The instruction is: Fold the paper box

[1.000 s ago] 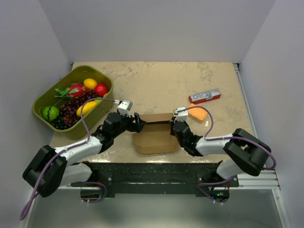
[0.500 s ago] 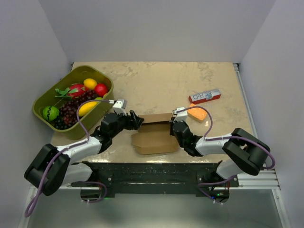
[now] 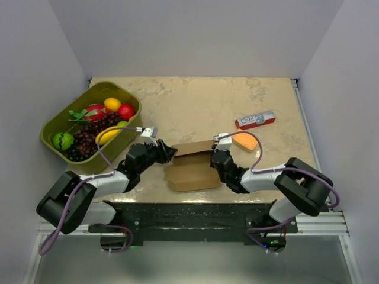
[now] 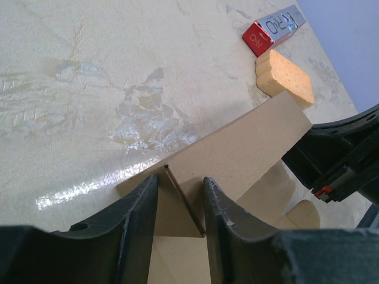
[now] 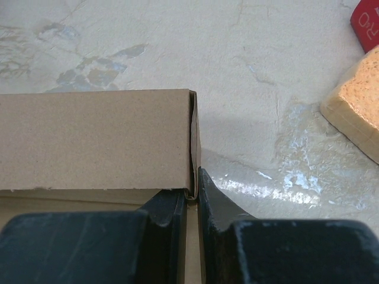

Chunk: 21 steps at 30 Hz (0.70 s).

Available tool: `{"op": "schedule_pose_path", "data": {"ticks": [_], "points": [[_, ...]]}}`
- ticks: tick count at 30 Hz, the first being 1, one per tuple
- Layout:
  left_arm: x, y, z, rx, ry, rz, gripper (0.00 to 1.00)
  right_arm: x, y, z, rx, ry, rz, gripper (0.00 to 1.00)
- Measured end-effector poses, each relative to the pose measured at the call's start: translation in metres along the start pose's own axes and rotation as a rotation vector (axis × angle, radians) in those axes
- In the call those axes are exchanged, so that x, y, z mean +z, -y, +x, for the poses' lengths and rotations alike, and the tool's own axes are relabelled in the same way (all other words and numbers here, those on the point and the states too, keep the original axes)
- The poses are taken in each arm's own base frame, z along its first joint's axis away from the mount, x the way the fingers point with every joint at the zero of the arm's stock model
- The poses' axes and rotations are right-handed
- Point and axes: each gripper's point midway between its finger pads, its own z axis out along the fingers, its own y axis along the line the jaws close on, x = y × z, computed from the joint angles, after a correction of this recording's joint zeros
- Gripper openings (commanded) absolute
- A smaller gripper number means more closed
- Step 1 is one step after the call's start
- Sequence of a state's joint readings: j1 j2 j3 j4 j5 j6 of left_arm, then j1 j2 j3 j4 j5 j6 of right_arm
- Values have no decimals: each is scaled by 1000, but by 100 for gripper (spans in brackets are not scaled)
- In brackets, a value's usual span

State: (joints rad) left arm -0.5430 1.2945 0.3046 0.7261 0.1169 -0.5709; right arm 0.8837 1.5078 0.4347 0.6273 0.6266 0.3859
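Note:
The paper box (image 3: pixel 192 168) is plain brown cardboard, lying partly folded at the near middle of the table with its back wall (image 4: pixel 249 148) raised. My left gripper (image 3: pixel 170 152) is at the box's left end. Its jaws (image 4: pixel 180 180) stand either side of the upright left side flap, which slants across the gap and is not pinched from both sides. My right gripper (image 3: pixel 214 155) is at the right end. It (image 5: pixel 190 188) is shut on the thin side flap, at the corner where that flap meets the back wall (image 5: pixel 95 139).
A green basket (image 3: pixel 53 142) of fruit stands at the left. An orange sponge block (image 3: pixel 246 142) lies just right of my right gripper, and a red-and-white carton (image 3: pixel 256 120) lies behind it. The table's near edge is close under the box.
My left gripper's jaws have narrowed around the box's left flap and its wrist has shifted slightly. The right gripper has kept its grip and place.

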Motion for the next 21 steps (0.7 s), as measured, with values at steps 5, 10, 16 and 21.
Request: {"op": "schedule_pose_path", "data": {"ticks": [5, 10, 16, 21], "points": [[2, 1, -1, -15, 16, 13, 34, 4, 5, -1, 43, -1, 83, 0], [3, 3, -3, -17, 25, 24, 33, 12, 9, -3, 108, 10, 198, 0], [0, -2, 14, -24, -30, 18, 33, 19, 14, -6, 200, 43, 298, 0], [0, -2, 17, -23, -41, 22, 39, 20, 15, -6, 222, 57, 309, 0]]}}
